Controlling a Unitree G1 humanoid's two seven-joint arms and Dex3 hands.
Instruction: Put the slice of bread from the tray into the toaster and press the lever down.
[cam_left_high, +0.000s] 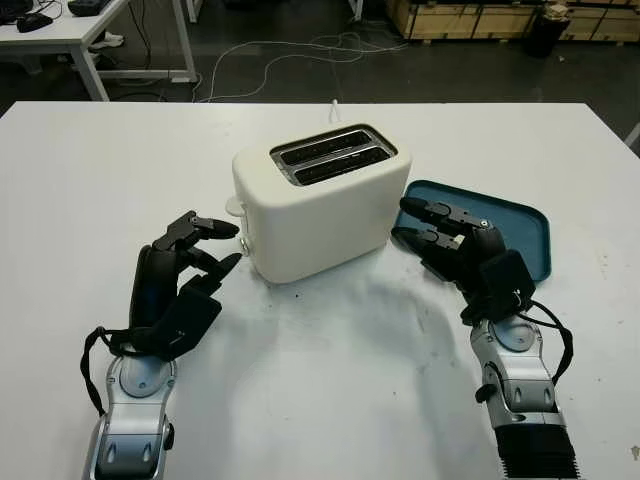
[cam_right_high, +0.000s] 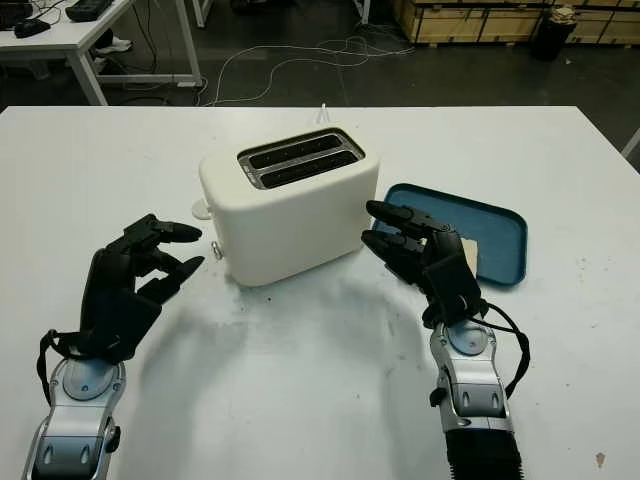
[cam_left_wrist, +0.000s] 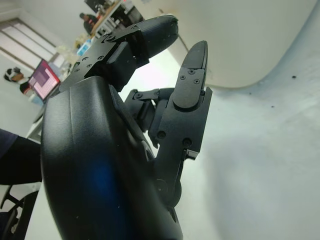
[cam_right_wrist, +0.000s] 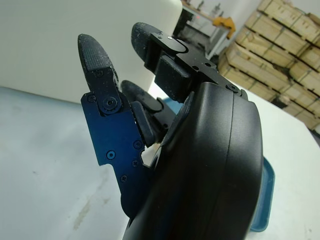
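bread slice (cam_right_high: 468, 252) lay on blue tray (cam_right_high: 500, 232) just behind the open, empty right hand (cam_right_high: 415, 245); left hand (cam_right_high: 140, 265) open by the toaster (cam_right_high: 290, 205), farther off

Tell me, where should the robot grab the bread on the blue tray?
Probably by its edges, coming from above. The bread lies flat in the blue tray, mostly hidden behind the open right hand, and the tray's rim blocks sliding in sideways.

Bread slice (cam_right_high: 468, 252) mostly hidden behind the right hand (cam_right_high: 415, 245), toaster (cam_right_high: 285, 205) lever side partly out of sight, slot contents too dark to tell
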